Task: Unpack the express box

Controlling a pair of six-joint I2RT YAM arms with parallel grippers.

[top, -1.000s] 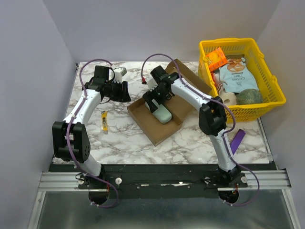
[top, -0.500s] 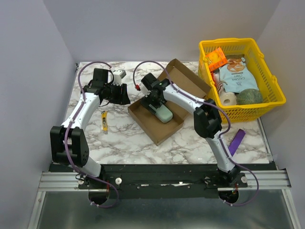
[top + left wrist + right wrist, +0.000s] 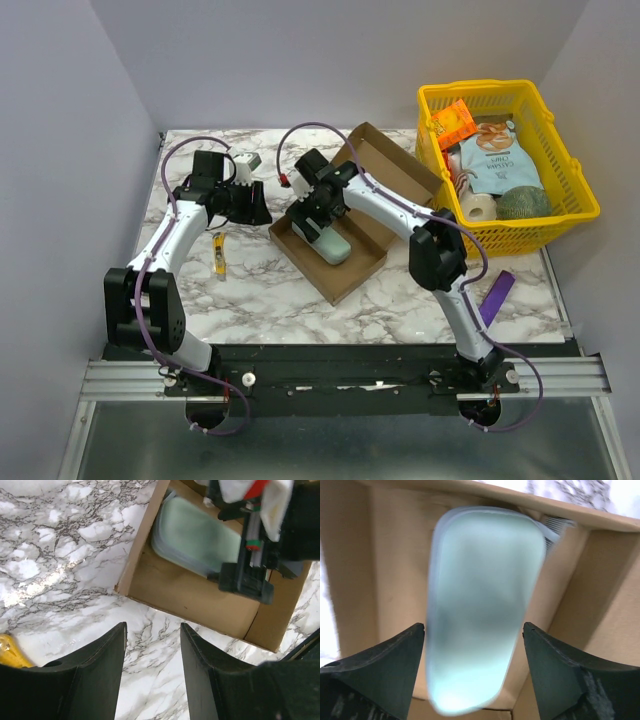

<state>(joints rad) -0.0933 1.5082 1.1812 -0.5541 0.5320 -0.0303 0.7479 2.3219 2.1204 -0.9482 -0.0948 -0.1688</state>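
With express box open at middle of desk, lower spread right hand squarely astride pale green pouch, then close across its narrow width. Hold spread left hand by box's left corner for steadying.

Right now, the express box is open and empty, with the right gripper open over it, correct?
Not quite: the express box isn't empty. A pale green pack lies inside it, as the right wrist view shows. The rest holds: the box is open, and the right gripper is open over it.
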